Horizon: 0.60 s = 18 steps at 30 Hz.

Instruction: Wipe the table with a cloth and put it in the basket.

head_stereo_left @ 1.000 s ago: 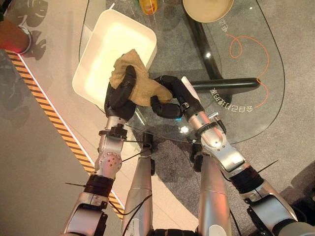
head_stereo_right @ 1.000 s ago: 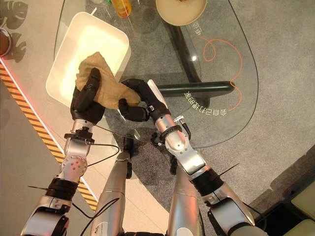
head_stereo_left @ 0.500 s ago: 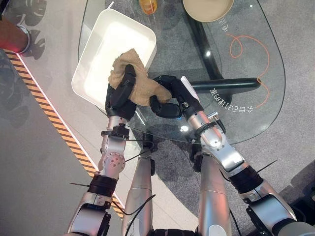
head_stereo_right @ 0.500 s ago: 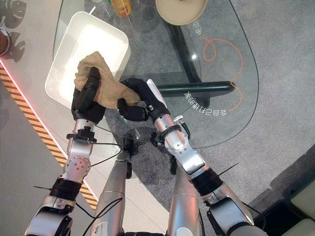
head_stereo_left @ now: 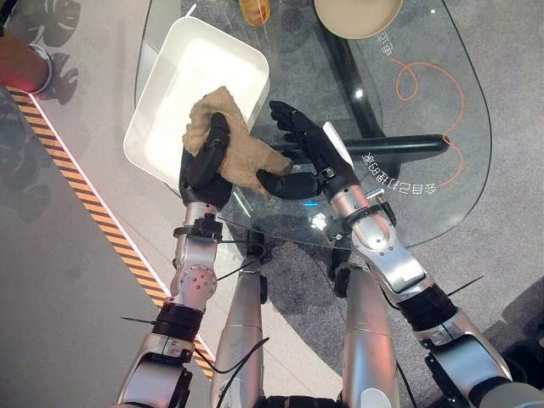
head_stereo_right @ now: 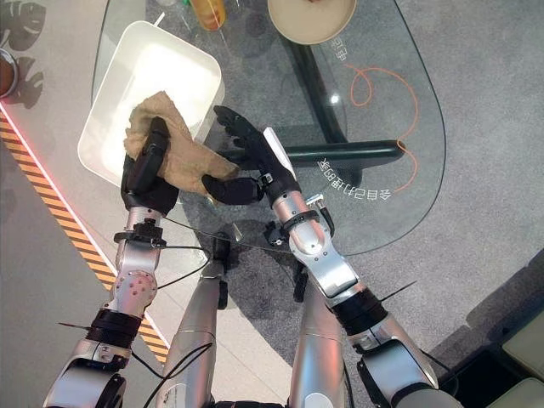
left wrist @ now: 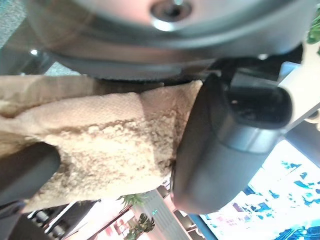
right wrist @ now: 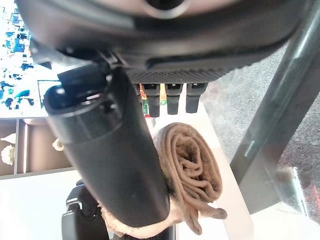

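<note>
- The left hand (head_stereo_left: pixel 206 161) is curling its fingers over the tan cloth (head_stereo_left: pixel 229 140) and clamping it, as its wrist view shows with the thumb pressing the weave from one side; I judge this grip is carrying the cloth's whole weight.
- The cloth is hanging bunched across that hand, with its far end lying over the near rim of the white basket (head_stereo_left: pixel 170 93) and its other end trailing toward the right hand.
- The right hand (head_stereo_left: pixel 304 153) is spreading its fingers straight and wide just beside the cloth; only its thumb side is lying close to the trailing end, and I cannot tell whether it is touching. It looks to be letting go so that one hand can finish the drop.
- The basket is sitting directly beyond the left hand, its open inside bare and roomy, so a short reach forward should be enough; the near wall is the edge to clear.
- Both hands are working over the near edge of the glass table (head_stereo_left: pixel 425 212), with little surface between them and that edge.
- Beyond the right hand the glass is lying open; a beige bowl (head_stereo_left: pixel 359 15) and an orange bottle (head_stereo_left: pixel 256 10) are standing well apart at the far edge, out of the likely path.
</note>
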Available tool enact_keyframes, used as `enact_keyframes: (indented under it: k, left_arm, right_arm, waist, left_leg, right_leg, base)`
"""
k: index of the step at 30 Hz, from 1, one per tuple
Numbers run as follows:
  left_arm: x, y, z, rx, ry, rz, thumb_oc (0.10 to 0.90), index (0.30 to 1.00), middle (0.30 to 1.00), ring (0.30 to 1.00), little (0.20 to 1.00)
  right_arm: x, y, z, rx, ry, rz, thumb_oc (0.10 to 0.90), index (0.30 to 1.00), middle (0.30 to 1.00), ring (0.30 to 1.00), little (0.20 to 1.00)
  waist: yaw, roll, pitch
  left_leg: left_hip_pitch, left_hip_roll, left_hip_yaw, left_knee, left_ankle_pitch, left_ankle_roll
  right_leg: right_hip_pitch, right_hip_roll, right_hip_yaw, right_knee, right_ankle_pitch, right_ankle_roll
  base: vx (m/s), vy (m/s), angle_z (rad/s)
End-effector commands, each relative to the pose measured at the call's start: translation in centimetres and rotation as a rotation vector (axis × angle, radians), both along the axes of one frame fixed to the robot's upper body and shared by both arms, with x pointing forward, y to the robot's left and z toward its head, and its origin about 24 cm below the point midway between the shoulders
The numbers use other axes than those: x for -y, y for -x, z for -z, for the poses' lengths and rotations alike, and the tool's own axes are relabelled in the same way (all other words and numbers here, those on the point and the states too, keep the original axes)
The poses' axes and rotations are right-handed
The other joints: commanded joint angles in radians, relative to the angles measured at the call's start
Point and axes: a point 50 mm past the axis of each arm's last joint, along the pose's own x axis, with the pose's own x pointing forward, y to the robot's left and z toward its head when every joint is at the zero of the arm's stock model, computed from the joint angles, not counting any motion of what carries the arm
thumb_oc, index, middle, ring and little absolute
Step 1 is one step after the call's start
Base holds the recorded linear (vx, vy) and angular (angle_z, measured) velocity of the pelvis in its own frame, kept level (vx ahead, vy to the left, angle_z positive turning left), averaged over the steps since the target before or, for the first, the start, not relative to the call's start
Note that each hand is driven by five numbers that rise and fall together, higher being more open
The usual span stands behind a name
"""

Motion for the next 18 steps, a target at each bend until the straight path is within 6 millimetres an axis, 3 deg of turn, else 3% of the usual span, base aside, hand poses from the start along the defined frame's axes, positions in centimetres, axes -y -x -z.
enact_keyframes:
  k: [1, 18]
  left_arm:
    - [-1.0, 2.0, -7.4, 0.387, 0.032, -0.103, 0.1, 0.3, 0.3, 0.3, 0.2]
    - [-3.3, 2.6, -8.1, 0.342, 0.056, -0.398, 0.1, 0.3, 0.3, 0.3, 0.2]
  right_arm:
    - [-2.3, 2.6, -6.5, 0.276, -0.152, -0.155, 0.8, 0.9, 0.9, 0.9, 0.9]
    - [-1.7, 2.6, -7.4, 0.325, -0.206, -0.117, 0.8, 0.9, 0.9, 0.9, 0.9]
  waist:
    - [0.009, -0.019, -0.027]
    - [0.014, -0.021, -0.027]
  left_leg:
    - [0.016, -0.092, 0.103, 0.078, -0.096, 0.118]
    - [0.018, -0.092, 0.101, 0.071, -0.094, 0.115]
  right_leg:
    - [0.055, 0.073, 0.004, -0.13, 0.093, -0.002]
    - [0.058, 0.073, -0.003, -0.133, 0.09, -0.001]
  base:
    - [0.0, 0.0, 0.0]
    - [0.0, 0.0, 0.0]
